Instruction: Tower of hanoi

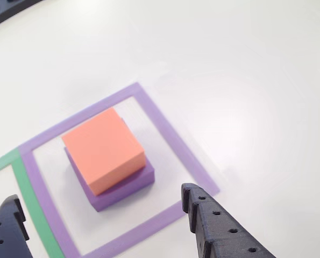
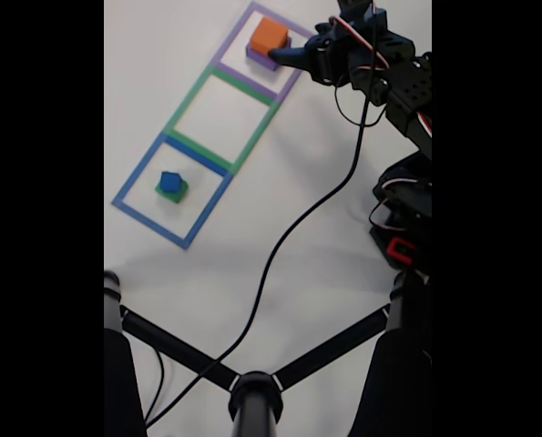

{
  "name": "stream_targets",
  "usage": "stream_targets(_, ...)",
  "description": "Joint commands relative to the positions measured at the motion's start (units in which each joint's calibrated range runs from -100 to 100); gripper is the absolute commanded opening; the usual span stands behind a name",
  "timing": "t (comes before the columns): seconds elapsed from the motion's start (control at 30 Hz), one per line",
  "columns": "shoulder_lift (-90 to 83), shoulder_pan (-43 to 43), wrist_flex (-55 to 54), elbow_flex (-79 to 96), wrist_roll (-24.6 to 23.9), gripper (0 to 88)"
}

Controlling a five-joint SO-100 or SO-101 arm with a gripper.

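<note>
The orange cube point(image 1: 103, 148) sits on top of the larger purple cube point(image 1: 125, 191), both inside the purple square outline point(image 1: 168, 134). My gripper point(image 1: 99, 196) is open, with one dark finger point(image 1: 219, 223) at the lower right and the other at the lower left. The fingers straddle the stack from the near side without touching it. In the fixed view the gripper point(image 2: 293, 50) hovers just right of the orange cube point(image 2: 270, 35) and purple cube point(image 2: 260, 57). The small dark blue cube point(image 2: 169, 180) rests on the green cube point(image 2: 174, 193) inside the blue outline point(image 2: 134, 177).
A green outline point(image 2: 184, 105) lies between the purple and blue ones with nothing in it. A black cable point(image 2: 289, 228) runs across the table from the arm point(image 2: 403, 86). Black stand legs point(image 2: 252, 387) cross the near side. A black strip point(image 1: 4, 13) sits at the upper left.
</note>
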Motion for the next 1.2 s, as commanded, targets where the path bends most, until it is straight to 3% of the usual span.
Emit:
stream_targets(0.0,-0.6,1.3,-8.3,3.6,1.2,41.3)
stream_targets(0.57,26.2,2.0,-41.4,5.6,1.2,44.9)
stream_targets(1.17,48.4,0.1,-53.8,-7.7,1.2,45.8)
